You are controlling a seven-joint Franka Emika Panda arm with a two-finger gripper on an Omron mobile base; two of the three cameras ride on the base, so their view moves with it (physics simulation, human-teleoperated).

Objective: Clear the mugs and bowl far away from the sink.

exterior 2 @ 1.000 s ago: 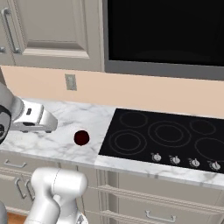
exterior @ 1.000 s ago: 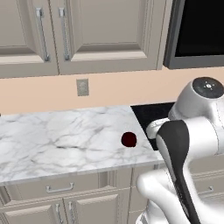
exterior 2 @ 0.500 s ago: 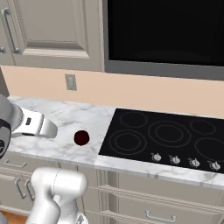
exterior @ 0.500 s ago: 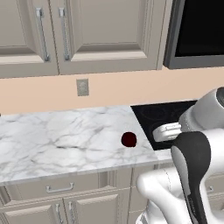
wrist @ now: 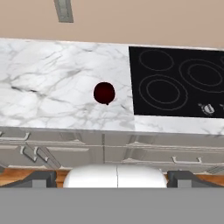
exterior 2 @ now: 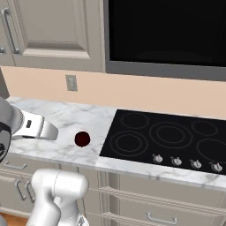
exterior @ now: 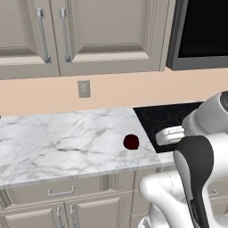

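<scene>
Left base view: rounded dark red fruit (exterior: 131,142) sits centre frame on the white grey-veined marble tabletop (exterior: 58,142), near its front edge, just left of the black glass cooktop (exterior: 167,121). Grey wall outlet (exterior: 83,88) above on the beige backsplash, grey panelled cabinets (exterior: 89,33) across the top. White arm fills the lower right.

Right base view: dark red fruit left of centre, on the tabletop just left of the cooktop, whose knobs (exterior 2: 176,161) line its front edge. Arm link at the left edge, apart from the fruit.

Hand view: fruit at centre, cooktop upper right, outlet top left, drawers with handles below the tabletop edge. Hand (wrist: 112,178) at bottom, dark fingertips (wrist: 41,178) spread fully wide, holding nothing, well apart from the fruit.
</scene>
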